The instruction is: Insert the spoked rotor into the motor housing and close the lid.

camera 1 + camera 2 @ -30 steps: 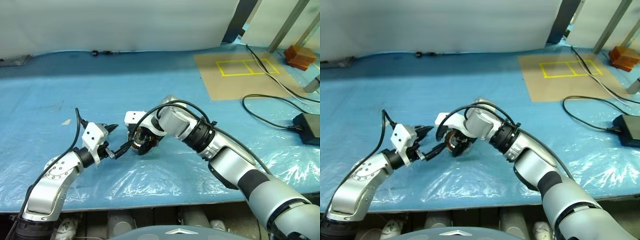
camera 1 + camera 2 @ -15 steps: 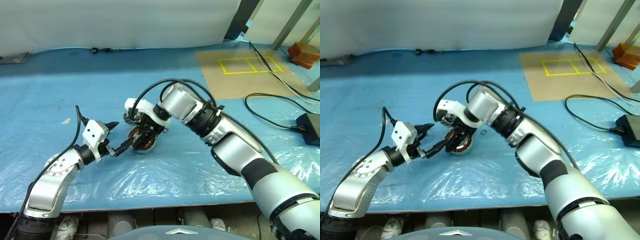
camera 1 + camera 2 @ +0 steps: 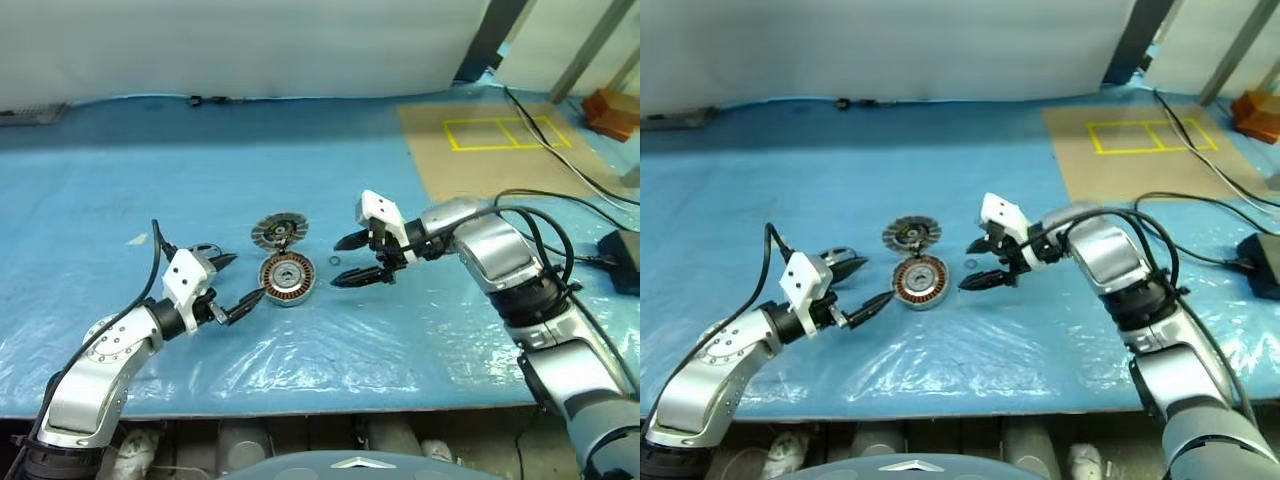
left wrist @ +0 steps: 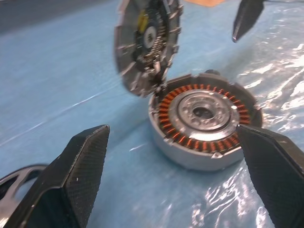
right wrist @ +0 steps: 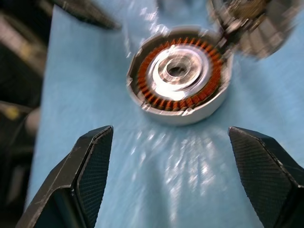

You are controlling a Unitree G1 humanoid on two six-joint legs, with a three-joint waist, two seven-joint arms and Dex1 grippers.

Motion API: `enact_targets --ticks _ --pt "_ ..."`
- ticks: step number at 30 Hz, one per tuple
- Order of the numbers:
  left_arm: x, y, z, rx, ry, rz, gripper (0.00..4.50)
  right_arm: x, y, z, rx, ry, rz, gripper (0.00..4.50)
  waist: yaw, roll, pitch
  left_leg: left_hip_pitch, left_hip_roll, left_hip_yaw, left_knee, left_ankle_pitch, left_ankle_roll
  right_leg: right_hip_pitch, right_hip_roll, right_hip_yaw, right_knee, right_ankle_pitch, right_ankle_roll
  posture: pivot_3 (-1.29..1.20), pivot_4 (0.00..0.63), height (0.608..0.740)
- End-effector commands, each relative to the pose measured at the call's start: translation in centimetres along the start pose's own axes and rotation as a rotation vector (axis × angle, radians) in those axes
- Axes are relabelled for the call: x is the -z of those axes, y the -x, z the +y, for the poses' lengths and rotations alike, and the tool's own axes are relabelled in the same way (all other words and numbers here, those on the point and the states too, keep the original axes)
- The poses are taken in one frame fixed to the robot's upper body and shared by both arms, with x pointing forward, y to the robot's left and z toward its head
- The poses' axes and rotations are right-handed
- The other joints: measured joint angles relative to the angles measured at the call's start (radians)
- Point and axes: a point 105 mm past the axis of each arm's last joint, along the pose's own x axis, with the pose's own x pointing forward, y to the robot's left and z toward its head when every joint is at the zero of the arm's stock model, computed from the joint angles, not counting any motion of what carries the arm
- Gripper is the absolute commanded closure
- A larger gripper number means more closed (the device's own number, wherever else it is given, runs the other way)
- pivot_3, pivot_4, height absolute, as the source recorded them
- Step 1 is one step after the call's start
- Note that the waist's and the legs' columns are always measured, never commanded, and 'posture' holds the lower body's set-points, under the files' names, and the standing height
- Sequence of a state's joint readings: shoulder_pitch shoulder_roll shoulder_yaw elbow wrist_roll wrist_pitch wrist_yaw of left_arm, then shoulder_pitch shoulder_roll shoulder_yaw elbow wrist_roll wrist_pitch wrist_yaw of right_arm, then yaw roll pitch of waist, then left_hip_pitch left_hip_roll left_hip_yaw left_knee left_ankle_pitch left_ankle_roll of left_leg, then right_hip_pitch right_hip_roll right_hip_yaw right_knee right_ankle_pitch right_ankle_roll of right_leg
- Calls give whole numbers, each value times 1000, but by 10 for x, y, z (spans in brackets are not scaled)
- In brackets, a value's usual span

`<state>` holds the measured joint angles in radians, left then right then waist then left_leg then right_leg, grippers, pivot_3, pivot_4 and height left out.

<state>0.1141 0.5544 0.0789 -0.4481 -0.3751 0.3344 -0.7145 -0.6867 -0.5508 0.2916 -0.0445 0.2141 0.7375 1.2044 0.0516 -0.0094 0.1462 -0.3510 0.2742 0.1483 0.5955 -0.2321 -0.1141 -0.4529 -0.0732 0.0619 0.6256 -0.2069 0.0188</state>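
Both sets of jaws stand wide open and hold nothing. The left gripper (image 3: 228,287) hovers low over the tabletop (image 3: 120,190), its two black fingers pointing toward the motor housing (image 3: 287,279); in the left wrist view the housing (image 4: 204,118) sits ahead of the fingers, framed in the gap between them but apart from both. The right gripper (image 3: 352,261) comes in from the opposite side, tilted downward, its fingers also aimed at the housing and clear of it; in the right wrist view the housing (image 5: 179,73) lies ahead of the spread fingers, untouched.

The housing stands upright on the blue plastic sheet covering the tabletop, between the two grippers, with its ring of copper windings open to view around a pale silver centre. The lid (image 3: 279,232) is open: it stands tilted up, still joined to the housing's rim, on the side away from the robot. In the left wrist view the lid (image 4: 146,43) appears tilted up on edge, with its rim meeting the housing's rim, its finned face and dark hub showing.

A small dark-and-silver spoked part, apparently the spoked rotor (image 3: 203,250), lies on the sheet just beside the left gripper's upper finger; its edge shows in the corner of the left wrist view (image 4: 14,190). A small ring (image 3: 333,261) lies on the sheet between the housing and the right gripper.
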Motion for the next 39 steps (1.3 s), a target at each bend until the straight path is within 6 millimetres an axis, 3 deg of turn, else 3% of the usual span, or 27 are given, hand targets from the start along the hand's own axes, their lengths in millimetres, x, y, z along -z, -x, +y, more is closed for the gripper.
enact_targets --ticks 1,3,6,9,13,25,39 --pt "-10 2 -5 24 -31 -29 0 0 8 -25 219 -49 -156 413 -8 0 0 0 0 0 0 0 0 0 0 0 0 0 0 0 150 740" --pt "-11 2 -4 30 -31 -31 0 0 7 -26 240 -105 -227 413 -9 0 0 1 -1 0 1 0 0 1 0 1 -2 0 0 0 150 740" --pt "-12 0 -3 45 -37 -26 0 28 -3 -26 259 -123 -163 413 -8 0 0 2 -1 0 2 0 0 0 -1 1 -3 0 0 0 150 740" --pt "-12 -1 -1 53 -42 -21 0 42 -9 -23 246 -130 -141 413 -7 0 0 2 -1 0 2 0 0 0 -1 0 -3 0 0 0 150 740" --pt "-13 -2 1 58 -46 -20 0 40 -15 -23 229 -147 -165 413 -12 0 0 1 -1 0 2 0 0 0 -1 1 -4 0 0 0 150 740" --pt "-10 -4 1 51 -50 -13 0 67 -38 -15 196 -62 -62 413 -10 0 0 1 -1 0 1 0 0 0 -1 0 -4 0 0 0 150 740" --pt "-9 -4 1 40 -53 -11 0 85 -40 -23 213 -69 -15 413 -11 0 0 2 -1 0 1 0 0 2 -1 0 -3 0 0 0 150 740"
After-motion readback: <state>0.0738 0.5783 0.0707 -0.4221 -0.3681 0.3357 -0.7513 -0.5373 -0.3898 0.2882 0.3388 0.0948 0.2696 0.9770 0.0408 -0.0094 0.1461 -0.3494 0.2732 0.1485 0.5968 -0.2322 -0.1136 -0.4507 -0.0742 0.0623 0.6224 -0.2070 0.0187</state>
